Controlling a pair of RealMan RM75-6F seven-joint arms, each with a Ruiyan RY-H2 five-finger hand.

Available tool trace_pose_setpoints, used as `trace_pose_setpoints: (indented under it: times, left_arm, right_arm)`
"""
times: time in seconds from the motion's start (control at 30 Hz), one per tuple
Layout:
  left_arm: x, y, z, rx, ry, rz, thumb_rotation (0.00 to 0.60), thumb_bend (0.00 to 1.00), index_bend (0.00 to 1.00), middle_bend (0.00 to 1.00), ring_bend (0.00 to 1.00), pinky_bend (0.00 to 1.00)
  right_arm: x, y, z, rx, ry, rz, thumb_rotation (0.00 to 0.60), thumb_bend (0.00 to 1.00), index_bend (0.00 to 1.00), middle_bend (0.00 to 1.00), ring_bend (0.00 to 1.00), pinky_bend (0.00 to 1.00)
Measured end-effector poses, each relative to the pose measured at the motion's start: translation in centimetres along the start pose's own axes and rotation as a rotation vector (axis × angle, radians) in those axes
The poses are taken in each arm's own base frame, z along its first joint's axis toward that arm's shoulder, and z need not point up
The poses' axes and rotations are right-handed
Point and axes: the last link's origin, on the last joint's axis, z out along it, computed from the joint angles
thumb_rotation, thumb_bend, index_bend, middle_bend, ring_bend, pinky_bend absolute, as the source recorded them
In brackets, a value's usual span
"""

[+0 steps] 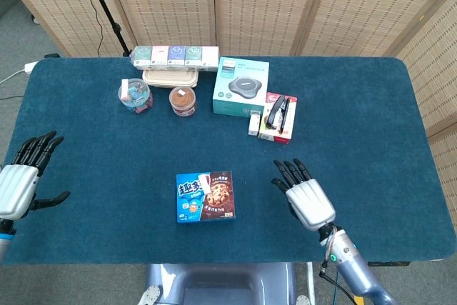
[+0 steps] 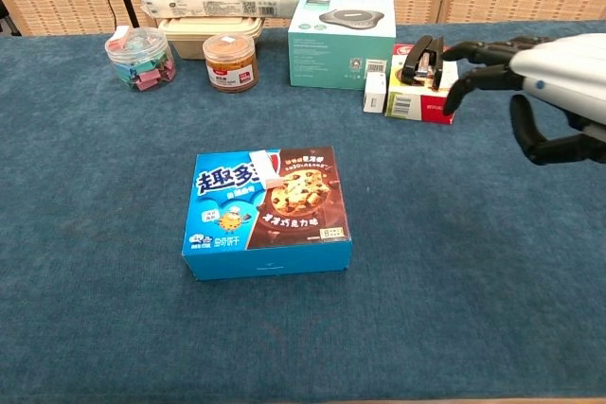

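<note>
Near the table's front centre, a cookie box (image 1: 206, 196) is seen lying flat on the blue cloth (image 1: 343, 119). Right hand (image 1: 305, 198) is held just right of the box, apart from it, fingers half closed, nothing gripped. Left hand (image 1: 20, 183) is seen at the left edge, well apart from the box, fingers spread, empty. Behind, a stapler (image 1: 277, 113) is set on a red carton (image 2: 423, 94); jars and boxes are ranged along the back.

Bare cloth lies between the right hand (image 1: 308, 199) and the biscuit box (image 1: 206, 196); jars, boxes and a stapler (image 1: 276, 113) crowd the far edge.
</note>
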Motion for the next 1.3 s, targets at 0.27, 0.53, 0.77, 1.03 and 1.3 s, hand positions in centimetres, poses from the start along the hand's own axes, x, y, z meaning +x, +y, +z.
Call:
trace_pose_setpoints:
  times: [0.27,0.53,0.77,1.03,1.3]
  left_arm:
    - [-0.3,0.1,0.2,0.004,-0.01,0.008,0.6,0.14,0.0,0.0,0.0,0.0]
    - [0.1,-0.1,-0.2,0.012,0.01,-0.009,0.6,0.14,0.0,0.0,0.0,0.0]
    - [0.4,-0.6,-0.4,0.024,0.012,-0.027,0.6,0.14,0.0,0.0,0.0,0.0]
    - [0.6,-0.9,-0.5,0.036,0.002,-0.037,0.6,0.14,0.0,0.0,0.0,0.0]
    - [0.7,-1.0,-0.6,0.034,-0.015,-0.048,0.6,0.14,0.0,0.0,0.0,0.0]
  right_arm:
    - [-0.1,-4.1,3.5,0.093,-0.014,0.035,0.6,1.0,0.26,0.0,0.0,0.0]
    - [-1.5,-6.8,5.2,0.141,-0.06,0.037,0.6,1.0,0.27,0.0,0.0,0.0]
    - [-2.3,-9.0,7.7,0.158,-0.079,0.029,0.6,1.0,0.27,0.0,0.0,0.0]
    - [-2.3,-11.0,9.2,0.167,-0.083,0.033,0.6,1.0,0.28,0.0,0.0,0.0]
    - [-2.8,-12.7,9.9,0.187,-0.095,0.03,0.6,1.0,0.28,0.0,0.0,0.0]
